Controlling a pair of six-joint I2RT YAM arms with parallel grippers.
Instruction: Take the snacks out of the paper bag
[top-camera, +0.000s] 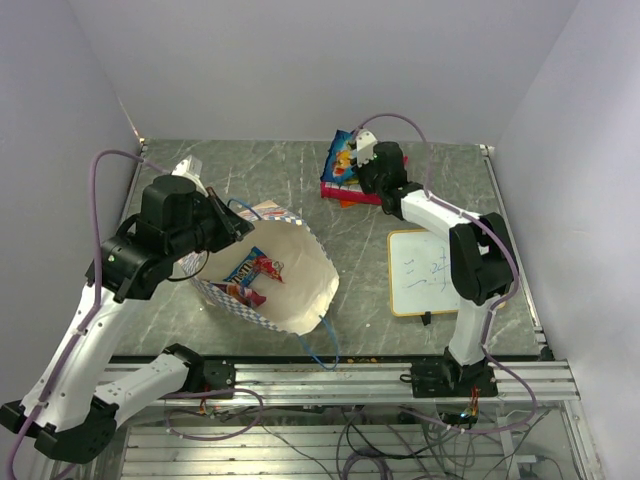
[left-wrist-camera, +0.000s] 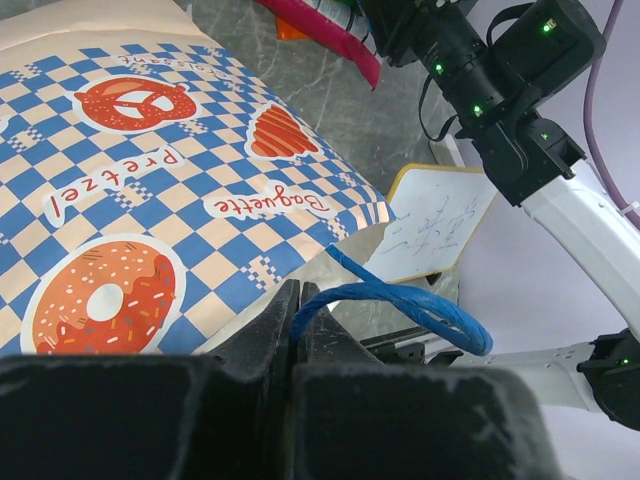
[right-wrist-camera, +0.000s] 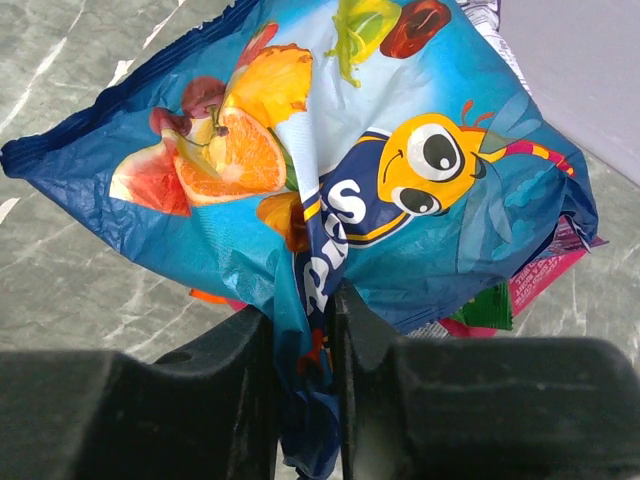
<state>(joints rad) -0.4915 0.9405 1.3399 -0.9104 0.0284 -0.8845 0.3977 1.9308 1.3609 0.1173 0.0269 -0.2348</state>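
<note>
Table (top-camera: 250, 180): grey, marble-patterned.
Bag (top-camera: 305, 285): left of centre, upright, mouth gaping; packets (top-camera: 255, 270) inside.
Board (top-camera: 425, 270): flat, right side, scribbled on.
Pile (top-camera: 345, 190): loose snacks, far centre, outside bag.
Blue packet (right-wrist-camera: 400, 150): atop pile, one fold nipped between right gripper (right-wrist-camera: 303, 300) fingers.
Left gripper (left-wrist-camera: 298, 290): pressed together on blue handle (left-wrist-camera: 420, 305) at bag rim.

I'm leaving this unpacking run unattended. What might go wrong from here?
1. The blue packet is pinched by a fold in the right fingers over the pile; on release it may cling or slide off.
2. The left fingers hold the bag only by its thin string handle; a slip could drop it shut over the packets inside.
</note>
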